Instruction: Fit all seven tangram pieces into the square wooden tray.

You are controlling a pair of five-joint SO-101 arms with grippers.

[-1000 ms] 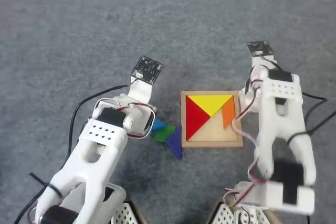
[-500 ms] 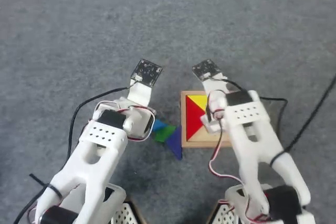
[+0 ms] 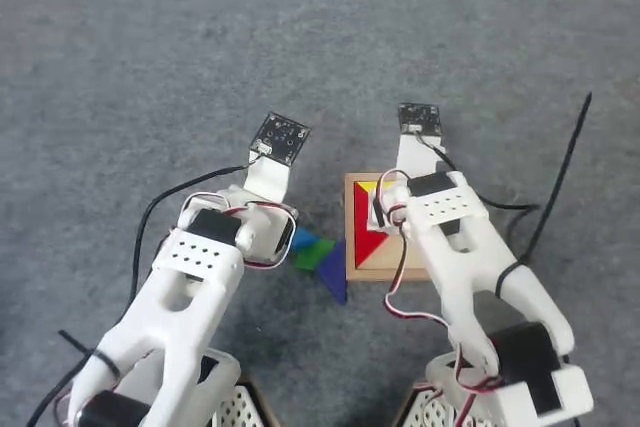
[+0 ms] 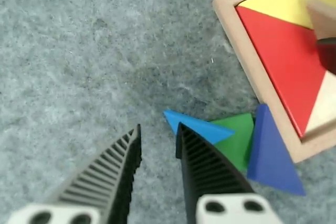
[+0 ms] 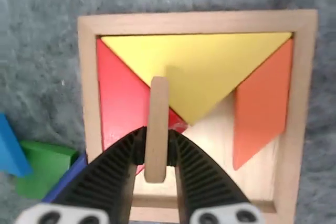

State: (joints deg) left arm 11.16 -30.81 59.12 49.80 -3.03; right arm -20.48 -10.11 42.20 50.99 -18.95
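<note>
Right end effector (image 5: 156, 135): clamped on a plain wooden piece (image 5: 157, 103) held on edge over the square wooden tray (image 5: 194, 22), as seen in the right wrist view, with yellow triangle (image 5: 210, 61), red triangle (image 5: 118, 98) and orange parallelogram (image 5: 262, 103) seated inside. Left end effector (image 4: 158, 127): slightly parted, empty, low over the grey tabletop (image 4: 79, 51), just beside light-blue piece (image 4: 194, 127), green piece (image 4: 236, 137) and dark-blue piece (image 4: 268, 153) clustered outside the tray's edge. High view: right arm (image 3: 450, 227) covering most of the tray.

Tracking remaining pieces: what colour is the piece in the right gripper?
Tan bare wood; the thin wooden piece shows best in the right wrist view.
</note>
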